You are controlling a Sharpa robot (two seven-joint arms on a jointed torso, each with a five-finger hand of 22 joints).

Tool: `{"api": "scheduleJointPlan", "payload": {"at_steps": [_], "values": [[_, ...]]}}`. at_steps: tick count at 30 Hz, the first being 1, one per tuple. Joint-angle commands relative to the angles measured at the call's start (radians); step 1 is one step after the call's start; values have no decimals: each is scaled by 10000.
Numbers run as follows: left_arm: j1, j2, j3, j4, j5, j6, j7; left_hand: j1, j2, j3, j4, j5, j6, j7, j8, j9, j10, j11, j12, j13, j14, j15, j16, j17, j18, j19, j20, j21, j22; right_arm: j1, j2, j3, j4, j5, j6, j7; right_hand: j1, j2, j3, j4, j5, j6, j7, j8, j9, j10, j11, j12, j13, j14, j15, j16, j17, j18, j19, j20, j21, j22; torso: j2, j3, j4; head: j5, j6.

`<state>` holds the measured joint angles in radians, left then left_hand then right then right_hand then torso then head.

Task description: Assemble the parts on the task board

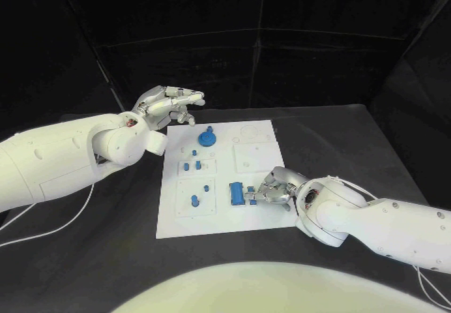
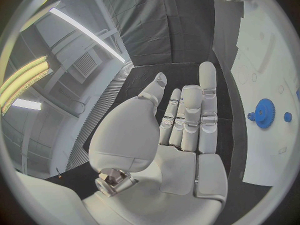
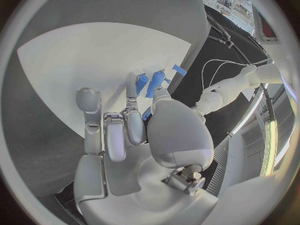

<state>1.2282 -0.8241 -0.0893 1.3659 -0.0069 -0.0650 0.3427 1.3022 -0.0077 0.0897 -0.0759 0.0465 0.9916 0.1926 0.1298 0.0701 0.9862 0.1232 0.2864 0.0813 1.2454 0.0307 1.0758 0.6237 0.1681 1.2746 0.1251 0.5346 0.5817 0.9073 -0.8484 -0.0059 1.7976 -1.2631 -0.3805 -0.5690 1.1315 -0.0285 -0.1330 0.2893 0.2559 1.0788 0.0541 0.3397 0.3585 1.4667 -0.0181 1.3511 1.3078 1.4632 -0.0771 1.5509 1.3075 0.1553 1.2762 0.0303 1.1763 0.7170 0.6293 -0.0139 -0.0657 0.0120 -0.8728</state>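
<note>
**Right Hand Above a Blue Part at the Board's Near Edge; Left Hand Standing Off**

The right hand (image 1: 270,189) is held above the near right portion of the task board (image 1: 221,218), its arm entering from the right across the black surface (image 1: 329,140). Its fingertips (image 3: 132,80) are drawn together above a small blue part (image 1: 252,194), not touching it; in the right wrist view the blue piece lies beyond the fingers, so the hand is not pinching it. Just beside it lies a rectangular blue block (image 1: 236,193). The palm-down pose probably serves to work on the small part beside the block; whether it is already seated cannot be told.

Further out, in the board's middle, several small blue pegs (image 1: 195,163) stand or lie in the left-hand panels, apart from either hand. These look like work not yet taken up.

At the far end a blue gear (image 1: 206,137) rests on the board, also visible in the left wrist view.

The left hand (image 1: 169,105) hangs above the board's far left corner, clear of the board and holding nothing. Its fingers (image 2: 200,110) are extended and lie close side by side, the thumb set apart. This raised pose likely keeps it out of the right hand's working area.
</note>
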Motion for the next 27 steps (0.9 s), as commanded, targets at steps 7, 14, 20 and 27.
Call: {"api": "scheduleJointPlan", "payload": {"at_steps": [7, 14, 20, 27], "values": [[20, 8, 3, -6, -21, 137, 13, 37, 102, -54, 0, 6, -78, 1, 52, 2, -61, -10, 45, 17, 21, 10, 38, -9, 117, 48, 1, -20, -11, 12, -183, 3, 121, -147, 33, 537, 798, 84, 16, -437, 73, -128, -6, 88, 154, 115, -37, -27, 743, 996, -77, 18, 2260, -159, 0, -52, -78, -19, -9, 4, 4, -5, 2], [19, 5, 3, -15, -82, 153, 3, 37, 102, -54, 0, 6, -78, 1, 52, 2, -61, -10, 45, 17, 21, 10, 38, -9, 117, 48, 1, -20, -11, 11, -419, 3, 306, -152, 550, 832, 1264, 81, -30, -748, 59, -166, 10, 100, 246, 133, -24, 21, 797, 1001, -65, 28, 2281, -166, 8, -45, -71, 13, -19, 6, -17, 0, 2], [18, 27, 2, -35, -100, 167, -2, 37, 102, -54, 0, 6, -78, 1, 52, 2, -61, -10, 45, 17, 21, 10, 38, -9, 117, 48, 1, -20, -11, 11, -536, 3, 344, -152, 678, 836, 1370, 140, -37, -816, 99, -169, 8, 103, 276, 133, -25, 18, 799, 1002, -65, 31, 2287, -165, 9, -44, -73, 12, -8, -1, -3, -24, 2], [17, 37, -1, -49, -104, 173, -13, 37, 102, -54, 0, 6, -78, 1, 52, 2, -61, -10, 45, 17, 21, 10, 38, -9, 117, 48, 1, -20, -11, 10, -513, 3, 283, -89, 720, 706, 1287, 267, -98, -747, 182, -173, 18, 99, 308, 130, -16, 8, 796, 1002, -59, 30, 2286, -166, 13, -40, -72, 21, 9, -5, 17, -21, 2]]}}
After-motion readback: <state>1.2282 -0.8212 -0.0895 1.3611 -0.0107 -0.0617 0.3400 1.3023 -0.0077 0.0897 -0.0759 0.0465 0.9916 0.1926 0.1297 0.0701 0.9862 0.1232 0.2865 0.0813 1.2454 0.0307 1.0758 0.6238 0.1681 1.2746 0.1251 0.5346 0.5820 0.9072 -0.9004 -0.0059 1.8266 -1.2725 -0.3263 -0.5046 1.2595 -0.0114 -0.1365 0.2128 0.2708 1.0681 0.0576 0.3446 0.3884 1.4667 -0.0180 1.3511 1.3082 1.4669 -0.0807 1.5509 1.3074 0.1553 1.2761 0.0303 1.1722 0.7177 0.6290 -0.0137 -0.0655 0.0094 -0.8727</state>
